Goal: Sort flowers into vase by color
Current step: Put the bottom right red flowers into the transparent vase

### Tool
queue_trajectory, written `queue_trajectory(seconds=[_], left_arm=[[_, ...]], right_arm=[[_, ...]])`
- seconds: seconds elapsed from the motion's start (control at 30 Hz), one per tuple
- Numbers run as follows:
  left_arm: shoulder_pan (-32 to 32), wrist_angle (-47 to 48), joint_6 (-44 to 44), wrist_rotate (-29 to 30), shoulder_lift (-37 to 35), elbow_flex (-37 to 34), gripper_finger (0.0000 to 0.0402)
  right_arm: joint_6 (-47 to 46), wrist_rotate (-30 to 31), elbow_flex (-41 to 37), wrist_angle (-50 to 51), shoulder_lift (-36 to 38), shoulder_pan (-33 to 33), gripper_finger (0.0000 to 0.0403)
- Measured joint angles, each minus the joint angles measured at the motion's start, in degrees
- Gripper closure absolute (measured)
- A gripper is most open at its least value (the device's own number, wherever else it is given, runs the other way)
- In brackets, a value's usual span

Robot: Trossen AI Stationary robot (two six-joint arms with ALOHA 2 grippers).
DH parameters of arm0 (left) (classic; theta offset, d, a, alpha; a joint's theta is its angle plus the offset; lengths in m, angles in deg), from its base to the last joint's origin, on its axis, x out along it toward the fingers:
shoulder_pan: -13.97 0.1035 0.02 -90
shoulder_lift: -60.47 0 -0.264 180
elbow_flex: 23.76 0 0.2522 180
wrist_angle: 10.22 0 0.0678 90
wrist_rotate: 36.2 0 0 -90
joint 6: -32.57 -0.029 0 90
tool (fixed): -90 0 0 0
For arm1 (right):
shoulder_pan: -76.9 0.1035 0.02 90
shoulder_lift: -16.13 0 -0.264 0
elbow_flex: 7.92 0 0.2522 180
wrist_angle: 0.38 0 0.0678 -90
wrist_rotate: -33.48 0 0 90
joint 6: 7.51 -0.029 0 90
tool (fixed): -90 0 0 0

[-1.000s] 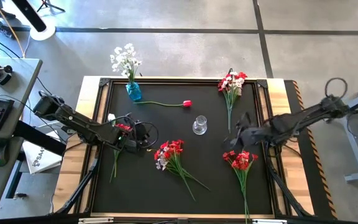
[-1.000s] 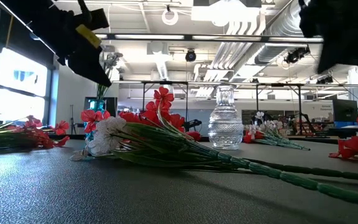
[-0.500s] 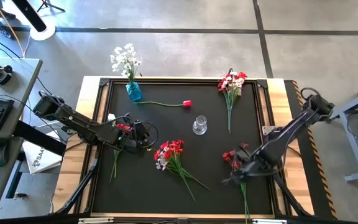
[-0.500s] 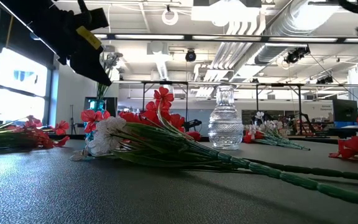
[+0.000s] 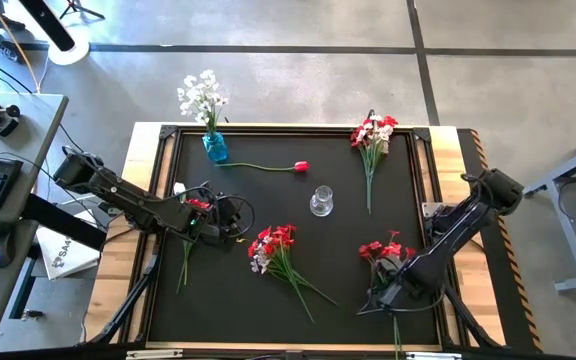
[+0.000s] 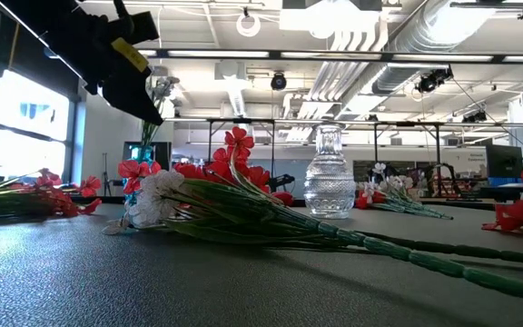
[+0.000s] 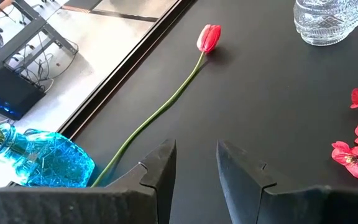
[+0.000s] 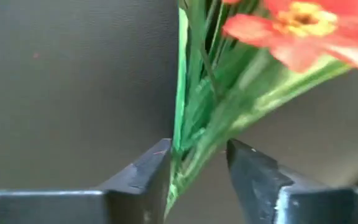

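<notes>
Four loose bunches, one single tulip, two vases on the desk mat; right arm now low on the near-right bunch.

Nearest, the right gripper (image 5: 396,285) stands with jaws parted around the green stems of the red bunch (image 5: 386,254) by the near right edge; a second ago it hovered farther back. Mixed bunch (image 5: 273,246) lies mid-desk. Left gripper (image 5: 230,222), jaws open and empty, unmoved beside a small red bunch (image 5: 196,208). Beyond: clear vase (image 5: 321,201), tulip (image 5: 299,167), blue vase (image 5: 215,147) holding white flowers (image 5: 202,97), far-right bunch (image 5: 373,133).
</notes>
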Motion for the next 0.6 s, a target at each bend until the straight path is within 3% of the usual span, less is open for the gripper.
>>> queue_trajectory(seconds=[0.3,0.47,0.6], left_arm=[[0.0,0.0,0.0,0.0,0.0,0.0,0.0299],[0.0,0.0,0.0,0.0,0.0,0.0,0.0299],[0.0,0.0,0.0,0.0,0.0,0.0,0.0299]], right_arm=[[1.5,2.5,0.0,0.7,1.6,-0.3,0.0385],[0.6,5.8,0.0,2.8,8.3,1.1,0.0386],[5.5,16.6,0.0,1.6,13.8,2.5,0.0398]])
